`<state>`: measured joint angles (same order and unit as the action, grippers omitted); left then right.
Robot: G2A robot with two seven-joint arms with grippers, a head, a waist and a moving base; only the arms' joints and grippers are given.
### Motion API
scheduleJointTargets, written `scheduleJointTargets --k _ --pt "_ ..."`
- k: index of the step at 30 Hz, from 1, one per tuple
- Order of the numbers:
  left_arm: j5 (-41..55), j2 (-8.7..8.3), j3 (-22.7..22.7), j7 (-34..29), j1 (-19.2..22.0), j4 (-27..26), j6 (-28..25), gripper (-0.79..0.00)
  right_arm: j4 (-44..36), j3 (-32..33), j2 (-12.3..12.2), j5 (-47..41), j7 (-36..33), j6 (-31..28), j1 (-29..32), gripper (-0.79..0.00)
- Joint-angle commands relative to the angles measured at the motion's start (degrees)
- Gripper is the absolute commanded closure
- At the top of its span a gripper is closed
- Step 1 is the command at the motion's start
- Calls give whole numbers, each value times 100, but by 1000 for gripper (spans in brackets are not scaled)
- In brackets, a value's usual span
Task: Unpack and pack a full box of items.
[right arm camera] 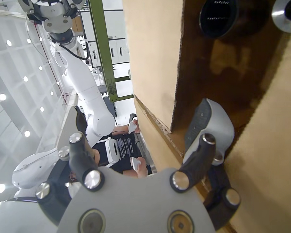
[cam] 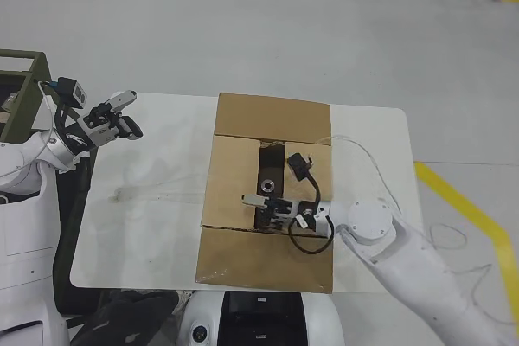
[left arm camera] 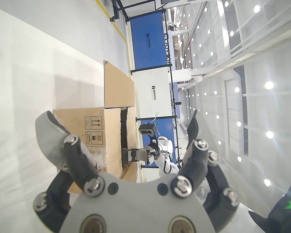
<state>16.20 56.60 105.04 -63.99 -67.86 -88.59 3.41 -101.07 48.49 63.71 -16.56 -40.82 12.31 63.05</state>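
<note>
A cardboard box (cam: 272,117) stands in the middle of the white table (cam: 147,208), its top flaps nearly closed with a dark slot between them. In the slot lie a black cylinder (right arm camera: 218,18) and a silver round part (right arm camera: 286,8), the round part (cam: 266,183) also seen from above. My right gripper (cam: 261,201) is open at the slot's near end. It (right arm camera: 140,122) straddles a flap edge, one finger (right arm camera: 208,127) inside the slot and the other above the flap (right arm camera: 150,37). My left gripper (cam: 131,114) is open and empty above the table's far left corner, facing the box (left arm camera: 111,112).
A green metal frame (cam: 17,86) stands off the table's left edge. A thin white cable (cam: 372,164) curves over the table to the right of the box. Bare tabletop lies between the box and the left arm.
</note>
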Motion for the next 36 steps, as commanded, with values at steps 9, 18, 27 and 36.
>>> scheduleJointTargets --k 9,18,27,36 --pt "0 0 0 0 0 0 0 -785 486 -398 226 -349 59 -488 -279 -785" --pt "0 0 0 0 0 0 0 -785 312 -63 246 -905 57 -892 -101 -785" --pt "0 0 0 0 0 0 0 -785 -146 46 270 -1085 -109 -1099 -30 -785" --pt "0 0 0 0 0 0 0 -785 13 -529 533 -1083 178 -1236 -491 -785"
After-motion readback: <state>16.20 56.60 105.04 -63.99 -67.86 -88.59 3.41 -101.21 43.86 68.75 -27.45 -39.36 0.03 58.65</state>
